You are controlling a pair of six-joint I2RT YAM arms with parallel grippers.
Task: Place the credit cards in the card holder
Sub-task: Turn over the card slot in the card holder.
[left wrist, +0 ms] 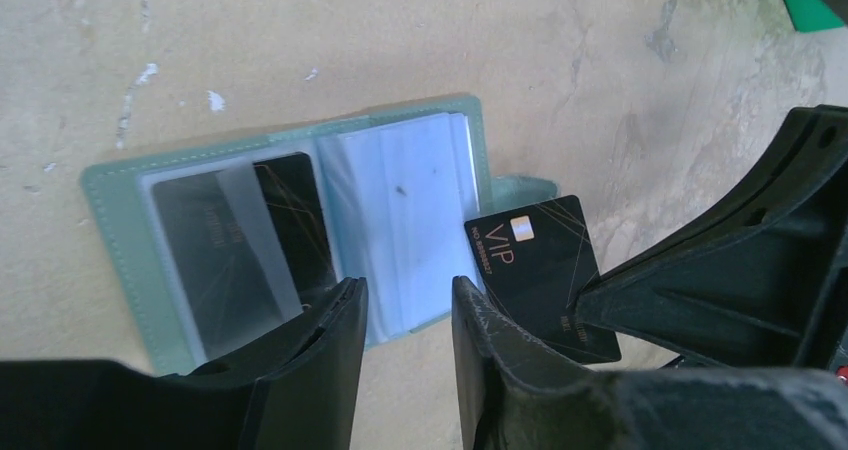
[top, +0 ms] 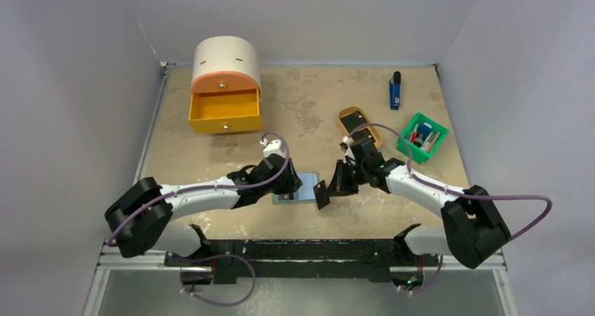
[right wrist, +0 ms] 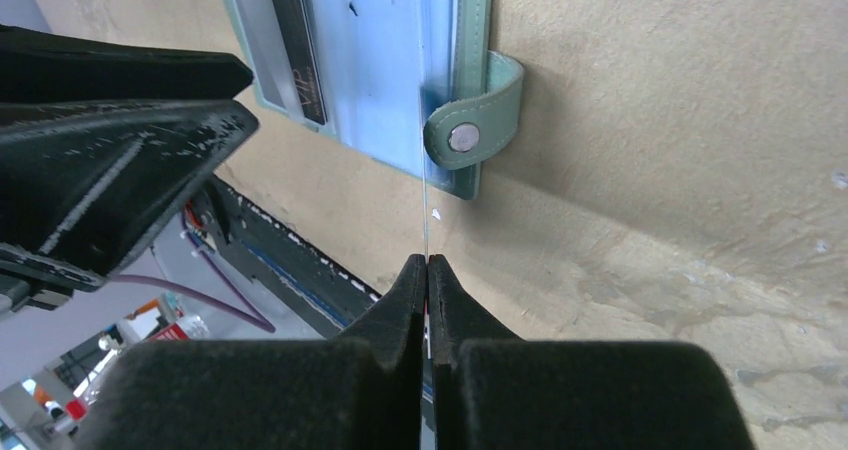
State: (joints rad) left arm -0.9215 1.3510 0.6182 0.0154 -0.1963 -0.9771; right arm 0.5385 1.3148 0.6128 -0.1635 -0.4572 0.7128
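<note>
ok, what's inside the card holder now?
One black card under a clear sleeve, in the card holder's half away from the snap tab. The tab-side sleeves look empty. The VIP card is outside, pinched in the right fingers. Behind the sleeves is hidden.

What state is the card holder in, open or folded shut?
Open: the card holder lies spread flat, pockets showing, snap tab unfastened.

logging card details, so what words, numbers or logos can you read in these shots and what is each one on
"VIP": gold letters on the held card, gripped by the right end effector.
"VIP": on the pocketed card inside the wallet.
Small line of print beside "VIP" on the held card: too small to read.
Labels on the things in the green bin: too small to read.
</note>
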